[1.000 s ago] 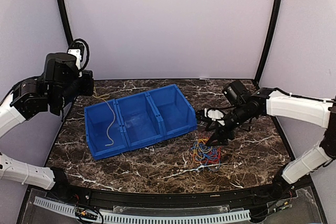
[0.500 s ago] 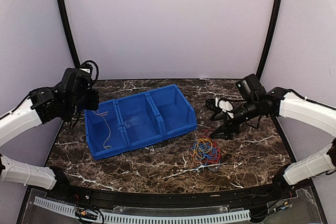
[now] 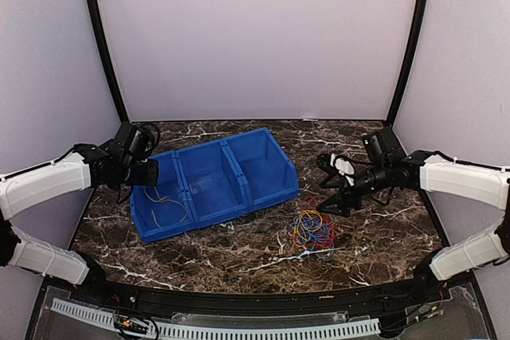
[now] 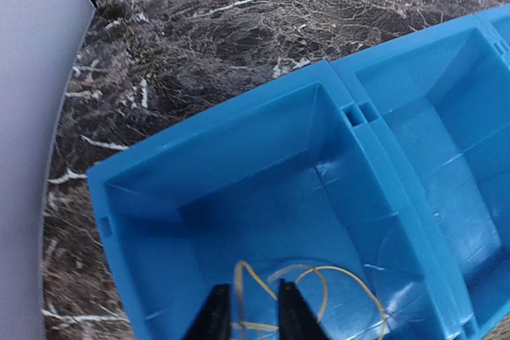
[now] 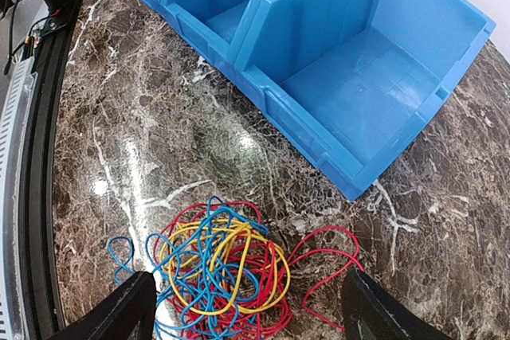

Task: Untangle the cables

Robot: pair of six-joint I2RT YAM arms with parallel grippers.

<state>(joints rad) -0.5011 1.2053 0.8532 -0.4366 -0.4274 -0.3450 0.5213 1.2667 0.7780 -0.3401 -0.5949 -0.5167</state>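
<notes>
A tangle of red, blue and yellow cables (image 3: 312,228) lies on the marble right of the blue bins (image 3: 239,197). My right gripper (image 3: 335,194) hangs just behind it. In the right wrist view the tangle (image 5: 223,264) sits between and below the wide open right gripper (image 5: 249,276). One thin yellow-tan cable (image 3: 170,200) lies loose in the left bin compartment. My left gripper (image 3: 148,173) is low over that compartment. Its jaws (image 4: 252,286) stand a little apart, with strands of the yellow-tan cable (image 4: 335,269) running between and past them on the bin floor (image 4: 263,197).
The three-compartment bin (image 5: 351,77) takes up the table's middle left; its middle and right compartments hold nothing. A red loop (image 5: 331,256) trails off the tangle's back side. Black frame posts (image 3: 408,45) stand at the back corners, and a black rail (image 3: 239,296) runs along the near edge.
The left arm has come down to the left compartment and its jaws have parted; the hanging yellow-tan cable now lies in the bin. The right gripper has barely moved.
</notes>
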